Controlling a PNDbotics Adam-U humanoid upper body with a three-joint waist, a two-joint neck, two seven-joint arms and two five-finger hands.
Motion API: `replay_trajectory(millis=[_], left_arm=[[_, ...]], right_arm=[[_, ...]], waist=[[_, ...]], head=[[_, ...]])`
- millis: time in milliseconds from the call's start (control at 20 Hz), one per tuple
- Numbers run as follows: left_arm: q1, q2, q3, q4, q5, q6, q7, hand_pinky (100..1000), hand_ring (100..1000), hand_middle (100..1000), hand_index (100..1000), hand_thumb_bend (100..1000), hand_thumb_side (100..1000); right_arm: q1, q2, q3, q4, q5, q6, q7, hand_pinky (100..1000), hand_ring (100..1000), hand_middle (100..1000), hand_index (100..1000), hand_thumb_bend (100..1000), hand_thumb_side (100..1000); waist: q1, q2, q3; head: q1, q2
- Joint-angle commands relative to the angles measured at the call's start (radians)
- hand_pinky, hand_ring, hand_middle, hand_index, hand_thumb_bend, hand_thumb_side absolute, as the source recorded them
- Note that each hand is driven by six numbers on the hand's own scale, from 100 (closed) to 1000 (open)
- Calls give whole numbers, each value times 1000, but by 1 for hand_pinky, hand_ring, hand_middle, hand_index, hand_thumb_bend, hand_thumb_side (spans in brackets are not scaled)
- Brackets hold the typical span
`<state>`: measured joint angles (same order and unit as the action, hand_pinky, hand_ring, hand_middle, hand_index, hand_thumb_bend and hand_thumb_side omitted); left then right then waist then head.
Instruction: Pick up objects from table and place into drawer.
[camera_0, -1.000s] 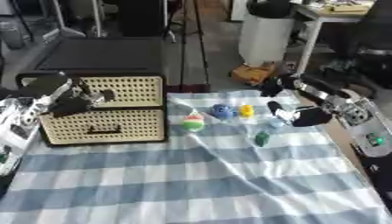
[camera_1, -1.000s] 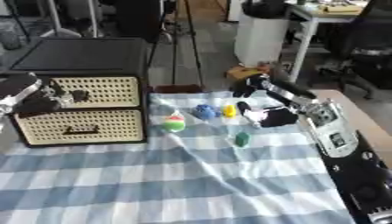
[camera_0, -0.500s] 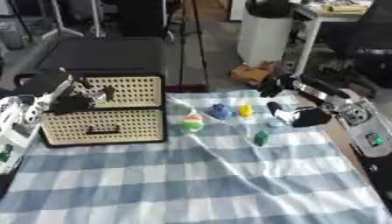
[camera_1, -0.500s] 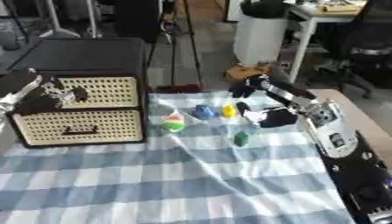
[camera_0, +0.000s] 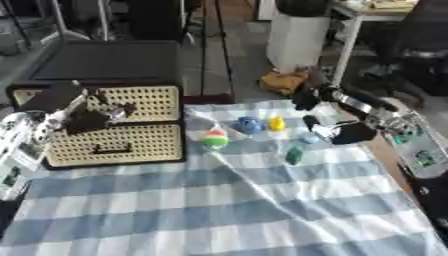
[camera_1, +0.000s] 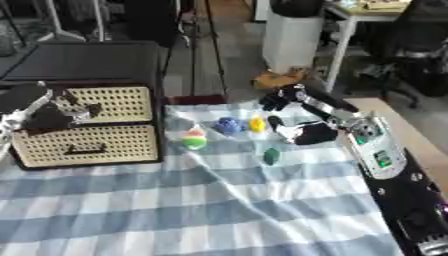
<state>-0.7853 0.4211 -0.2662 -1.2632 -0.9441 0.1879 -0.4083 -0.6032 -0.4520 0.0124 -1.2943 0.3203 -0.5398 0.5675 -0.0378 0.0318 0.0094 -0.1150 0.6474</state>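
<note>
**What the views hide or blur**

The left hand (camera_0: 77, 112) covers part of the upper drawer (camera_0: 149, 102) front at nine o'clock; whether its fingers grip a handle cannot be told. The left forearm runs off the edge at eight o'clock. The right hand (camera_1: 302, 131) partly hides a pale blue thing (camera_0: 310, 139) at three o'clock. The small blue (camera_0: 249, 125), yellow (camera_0: 277, 123) and green (camera_0: 294, 155) objects are too blurred to identify.

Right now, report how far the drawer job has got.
Done: nothing; both drawers look closed. In hand: the left hand is at the front of the upper drawer; the right hand hovers beside the toys. Left: the blue toy, yellow toy, green toy and striped ball lie on the cloth.
</note>
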Motion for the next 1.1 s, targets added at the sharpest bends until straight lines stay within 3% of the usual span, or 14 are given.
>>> replay_trajectory(millis=[50,750,1100], left_arm=[[-29,7,9,0,-10,3,5,147,100,100,774,520,1000],[-30,12,16,40,-104,22,3,161,100,100,788,534,1000],[-19,26,21,38,-194,17,-72,179,100,100,739,541,1000]], right_arm=[[-28,-16,-5,-24,-9,-3,6,711,735,670,830,100,417],[-31,-15,-7,-25,-10,-2,12,712,734,668,829,100,426],[-28,-15,-9,-24,-9,0,12,712,734,667,828,100,426]], waist=[[2,-5,-4],[7,7,-12],[8,5,-7]], head=[[2,-12],[1,-17],[-2,-15]])
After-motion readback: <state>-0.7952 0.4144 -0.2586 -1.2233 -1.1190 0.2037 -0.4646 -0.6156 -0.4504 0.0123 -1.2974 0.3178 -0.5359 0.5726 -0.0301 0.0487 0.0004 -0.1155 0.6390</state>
